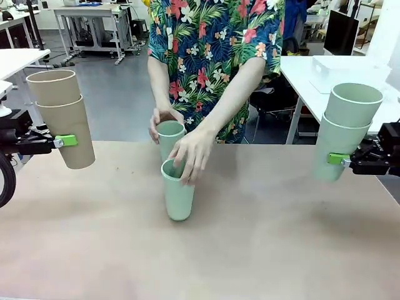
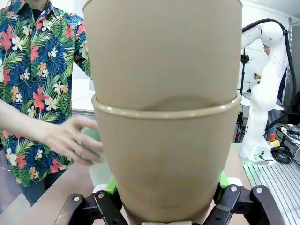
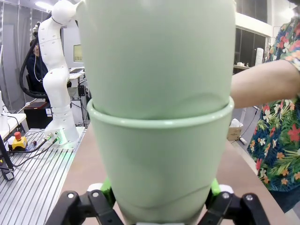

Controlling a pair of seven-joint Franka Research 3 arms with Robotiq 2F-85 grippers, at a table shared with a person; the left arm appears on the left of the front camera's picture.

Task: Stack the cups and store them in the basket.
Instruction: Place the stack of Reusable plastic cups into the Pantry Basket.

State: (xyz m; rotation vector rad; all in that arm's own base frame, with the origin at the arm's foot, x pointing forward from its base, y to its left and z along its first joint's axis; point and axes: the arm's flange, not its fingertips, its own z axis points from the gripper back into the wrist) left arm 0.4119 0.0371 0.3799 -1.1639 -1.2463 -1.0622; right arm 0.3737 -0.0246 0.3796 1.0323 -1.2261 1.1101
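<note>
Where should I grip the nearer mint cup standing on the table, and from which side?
Probably take the nearer mint cup across its lower wall, jaws level, coming from the robot's side. It stands upright, tapering downward, and the person's hand holds its rim from the far side. The left gripper holds tan cups, the right gripper a mint stack.

Black left end effector [image 2: 168,187], black right end effector [image 3: 161,192], green pads [image 2: 111,183] (silver screws [image 2: 73,198] behind), person's floral shirt [image 1: 212,44]

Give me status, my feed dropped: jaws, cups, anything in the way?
Left jaws shut on tan cup stack; right jaws shut on mint cup stack. Near mint cup and far mint cup mid-table. Person's hands on both, in the way.
</note>
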